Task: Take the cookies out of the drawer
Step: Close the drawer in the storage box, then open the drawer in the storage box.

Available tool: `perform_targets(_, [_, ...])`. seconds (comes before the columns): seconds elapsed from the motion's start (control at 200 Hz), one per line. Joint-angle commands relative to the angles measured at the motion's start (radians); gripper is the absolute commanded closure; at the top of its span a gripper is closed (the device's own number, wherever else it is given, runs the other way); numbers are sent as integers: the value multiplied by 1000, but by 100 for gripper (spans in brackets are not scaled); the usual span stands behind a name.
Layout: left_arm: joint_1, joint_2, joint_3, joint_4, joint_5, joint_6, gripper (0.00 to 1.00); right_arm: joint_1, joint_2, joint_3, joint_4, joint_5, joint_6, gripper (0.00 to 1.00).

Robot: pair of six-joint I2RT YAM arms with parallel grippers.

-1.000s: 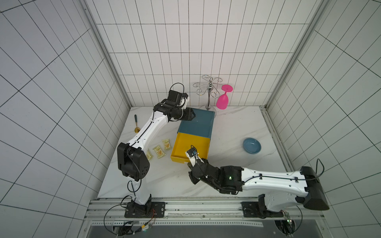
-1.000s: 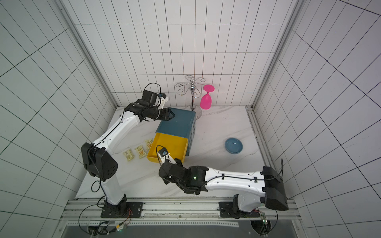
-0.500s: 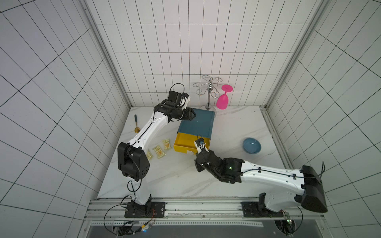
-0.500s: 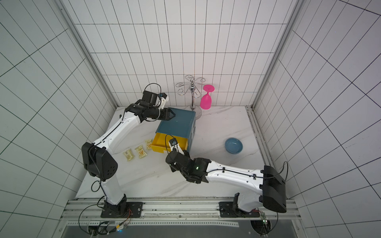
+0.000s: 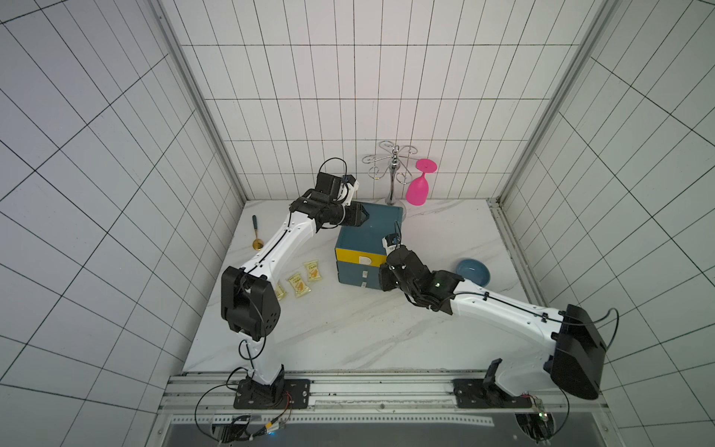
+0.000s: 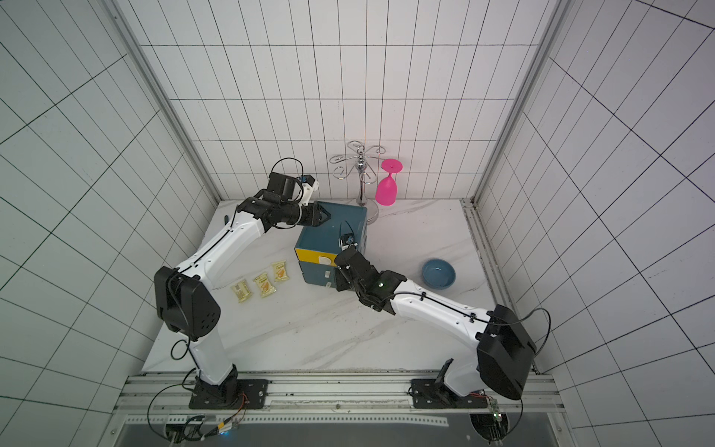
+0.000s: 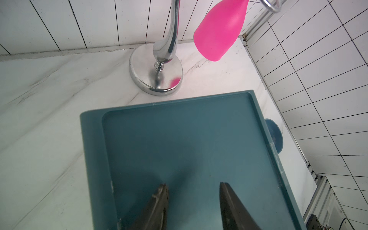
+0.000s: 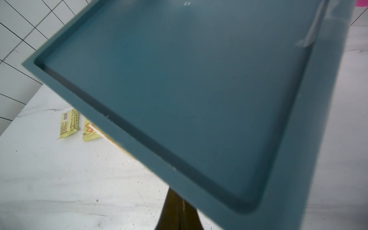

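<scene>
Three yellow cookies point(image 6: 264, 284) lie on the table point(image 5: 348, 329) at eight o'clock of the blue cabinet point(image 5: 367, 228), whose yellow drawer point(image 5: 358, 256) looks pushed in. Right end effector point(image 8: 179, 211), pinched together and empty, is at its front; left end effector point(image 7: 193, 184), jaws half apart, empty, hangs over its top. A hard push could slide the cabinet toward twelve o'clock into the glass rack point(image 5: 392, 182), and any cookies inside would be locked away.

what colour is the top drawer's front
Yellow, on the top drawer front; it shows best in a top view.
</scene>
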Motion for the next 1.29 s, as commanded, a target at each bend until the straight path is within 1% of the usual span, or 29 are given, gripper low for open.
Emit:
perform_targets(0.0, [-5, 38, -73, -147, -12, -17, 55, -16, -60, -61, 84, -86, 116, 98])
perform_targets(0.025, [-5, 37, -76, -148, -13, -18, 55, -14, -85, -93, 110, -109, 156, 93])
perform_targets(0.085, [-4, 32, -79, -149, -16, -22, 55, -1, -138, -184, 207, -158, 310, 78])
perform_targets(0.135, [-4, 30, -79, -149, -26, -31, 55, 26, -164, -260, 305, -168, 440, 67])
perform_targets(0.215, [-1, 30, -80, -158, -30, -42, 55, 82, -155, -365, 512, -146, 598, 56])
perform_targets(0.295, [-1, 19, -92, -159, -32, -50, 55, 94, -92, -412, 692, -141, 694, 51])
perform_targets(0.4, [1, 10, -98, -167, -29, -49, 55, 72, 32, -459, 953, -121, 800, 51])
perform_targets(0.465, [4, 9, -98, -177, -24, -51, 55, 67, 104, -468, 1050, -95, 842, 52])
perform_targets(0.53, [6, 9, -98, -185, -26, -56, 55, 63, 160, -462, 1105, -79, 858, 52])
perform_targets(0.67, [7, 3, -101, -192, -20, -58, 55, 36, 212, -456, 1149, -55, 873, 53])
perform_targets(0.965, [7, -2, -116, -195, -29, -55, 57, 2, 201, -502, 1142, -3, 900, 54])
perform_targets(1.18, [7, -2, -110, -196, -33, -52, 58, -30, 209, -499, 1139, -6, 899, 58])
perform_targets(1.29, [7, -2, -109, -196, -30, -52, 58, -48, 232, -489, 1165, -27, 908, 58])
